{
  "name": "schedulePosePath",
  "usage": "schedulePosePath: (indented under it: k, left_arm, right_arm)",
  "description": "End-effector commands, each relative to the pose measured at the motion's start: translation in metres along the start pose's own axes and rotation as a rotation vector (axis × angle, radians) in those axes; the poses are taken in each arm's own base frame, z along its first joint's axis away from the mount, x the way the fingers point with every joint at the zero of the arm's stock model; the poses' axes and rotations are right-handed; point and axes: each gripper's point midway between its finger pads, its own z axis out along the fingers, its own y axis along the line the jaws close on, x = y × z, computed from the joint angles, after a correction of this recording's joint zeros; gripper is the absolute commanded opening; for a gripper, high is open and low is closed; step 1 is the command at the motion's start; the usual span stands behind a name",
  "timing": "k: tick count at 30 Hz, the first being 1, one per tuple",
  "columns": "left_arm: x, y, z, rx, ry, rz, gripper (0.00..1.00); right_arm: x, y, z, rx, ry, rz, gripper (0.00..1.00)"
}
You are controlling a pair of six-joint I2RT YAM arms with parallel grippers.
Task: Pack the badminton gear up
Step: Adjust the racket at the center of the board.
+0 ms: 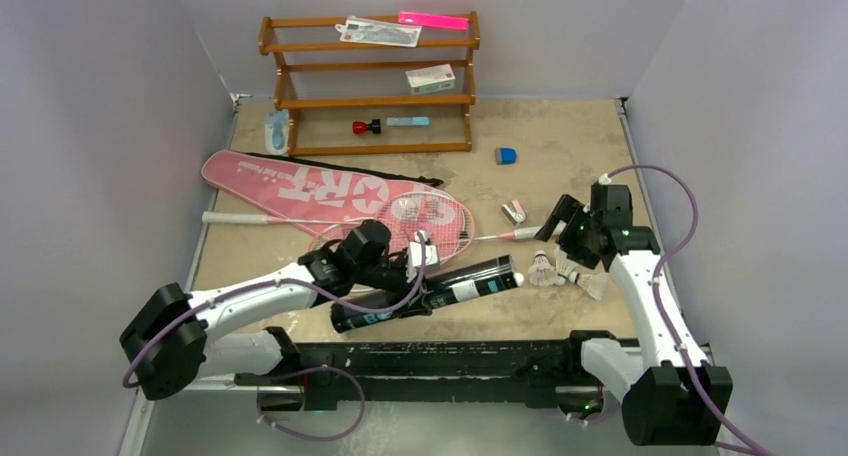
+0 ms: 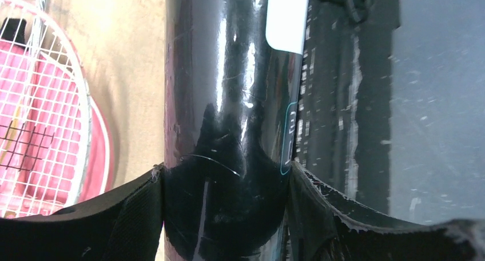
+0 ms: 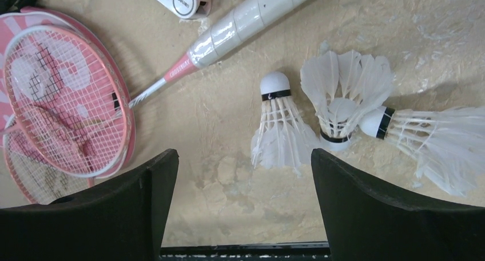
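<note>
Three shuttlecocks [image 3: 280,123] lie on the worktop [image 1: 560,146] under your spread right fingers [image 3: 114,215], your left fingers [image 2: 86,226] clamp the black tube [image 1: 475,284] near the front edge (rackets [image 1: 440,221] atop the pink bag [image 1: 290,181]), and one shuttlecock is already in the tube.

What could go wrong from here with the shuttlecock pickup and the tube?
The right gripper hangs open over three shuttlecocks lying bunched, two of them touching. Closing could catch a neighbour's feathers or crush them. The left gripper clamps the glossy black tube, which might slip or twist in that grip.
</note>
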Motion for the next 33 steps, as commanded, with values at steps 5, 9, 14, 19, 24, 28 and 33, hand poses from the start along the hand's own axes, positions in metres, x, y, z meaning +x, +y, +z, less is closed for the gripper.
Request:
schedulePosePath:
  k: [5, 9, 14, 19, 24, 28, 33]
  left_arm:
    - [-0.016, 0.035, 0.026, -0.061, -0.074, 0.288, 0.53]
    - [-0.021, 0.053, 0.031, -0.086, -0.085, 0.419, 0.54]
    - [-0.015, 0.091, 0.023, -0.06, -0.071, 0.448, 0.53]
    - [-0.006, 0.132, 0.022, -0.109, -0.017, 0.475, 0.53]
    - [-0.011, 0.155, 0.027, -0.089, -0.026, 0.454, 0.53]
    - [-0.014, 0.149, 0.025, -0.061, -0.03, 0.433, 0.52]
    - [-0.027, 0.12, 0.01, -0.034, -0.099, 0.398, 0.52]
  right_arm:
    - [-0.011, 0.004, 0.009, -0.015, -0.042, -0.023, 0.88]
    - [-0.014, 0.006, 0.005, -0.023, -0.049, -0.026, 0.89]
    - [-0.013, 0.009, 0.001, -0.038, -0.045, -0.031, 0.89]
    - [-0.016, 0.012, -0.003, -0.046, -0.058, -0.04, 0.89]
    - [-0.02, 0.018, -0.005, -0.069, -0.064, -0.045, 0.9]
    - [-0.017, 0.018, -0.003, -0.071, -0.031, -0.068, 0.9]
    - [0.002, 0.017, -0.006, -0.082, 0.043, -0.049, 0.86]
